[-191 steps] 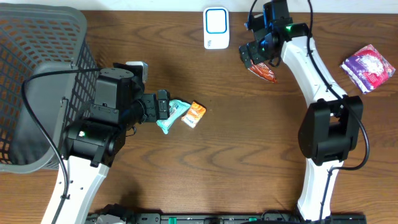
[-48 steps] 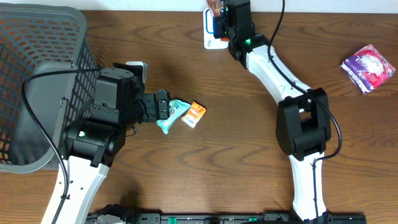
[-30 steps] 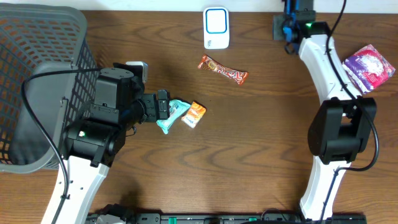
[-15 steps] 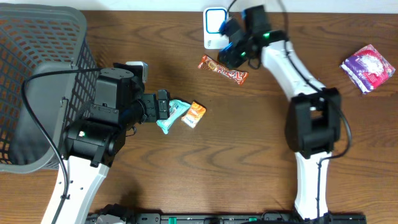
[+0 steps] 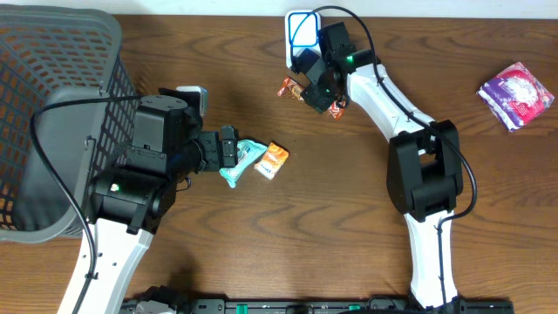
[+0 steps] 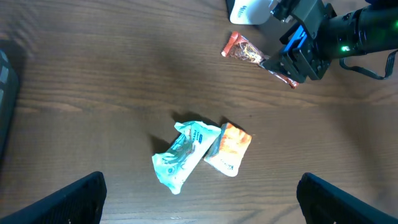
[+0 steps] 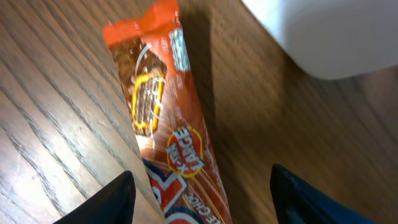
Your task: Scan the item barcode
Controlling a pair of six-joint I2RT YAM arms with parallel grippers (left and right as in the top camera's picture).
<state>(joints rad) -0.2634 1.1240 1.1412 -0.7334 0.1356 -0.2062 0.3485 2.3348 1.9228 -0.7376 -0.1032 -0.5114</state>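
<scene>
Overhead: the right tool (image 5: 318, 87) is hovering over the candy bar (image 5: 286, 85), which is lying on the worktop (image 5: 349, 218) at upper centre, just below the white scanner (image 5: 302, 35).

Left wrist: the left tool (image 6: 199, 202) is gaping wide, holding nothing.

Right wrist: the right tool's fingers (image 7: 118, 202) are standing apart either side of the bar, not gripping it.

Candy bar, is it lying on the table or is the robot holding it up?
Lying flat. The candy bar rests on the table; the right gripper hangs over it, jaws open, not touching.

Soft, even light is falling across the desk (image 5: 349, 227), leaving faint shadows. The right wrist view is looking slightly blurred, its white scanner (image 7: 339, 34) out of focus.
</scene>
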